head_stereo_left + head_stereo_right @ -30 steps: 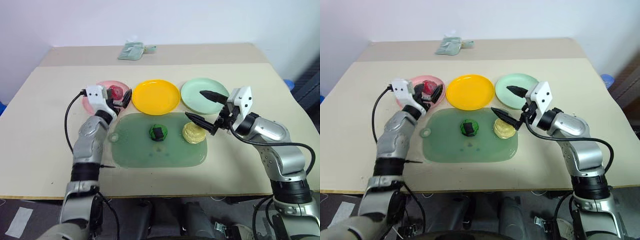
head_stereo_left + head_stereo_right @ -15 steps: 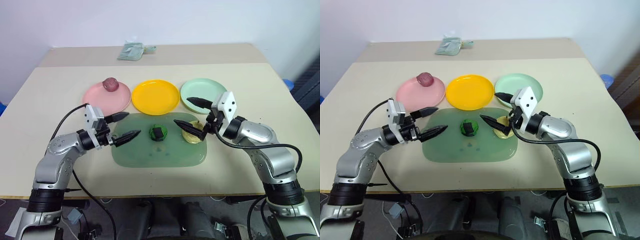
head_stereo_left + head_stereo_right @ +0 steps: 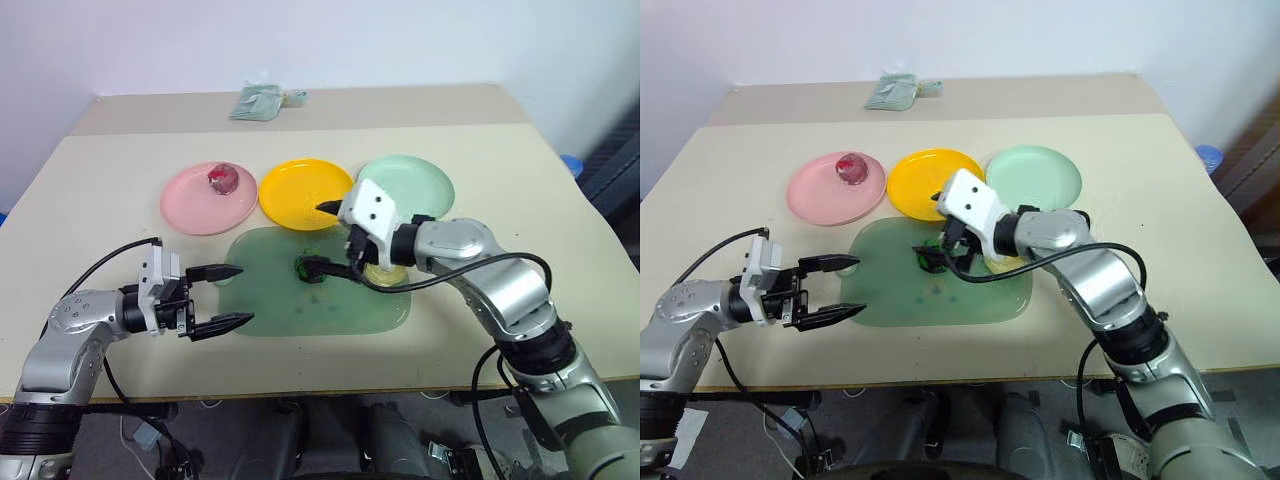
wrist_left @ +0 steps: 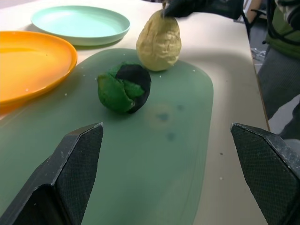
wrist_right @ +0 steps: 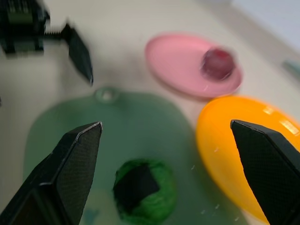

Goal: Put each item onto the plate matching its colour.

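Left eye view: right gripper [image 3: 331, 239] spread wide around green ball [image 3: 309, 267] mid-mat [image 3: 290, 310]; left gripper [image 3: 228, 296] agape, empty, beside mat's edge.

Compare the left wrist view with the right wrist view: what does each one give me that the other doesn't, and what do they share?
Left wrist alone: the pale yellow bumpy ball on the green mat, and the mint green plate behind it. Right wrist alone: the dark red ball resting on the pink plate, plus the left gripper, open, off the mat's edge. Both: the dark green ball with its black patch lying on the mat, and part of the yellow plate, which carries nothing.
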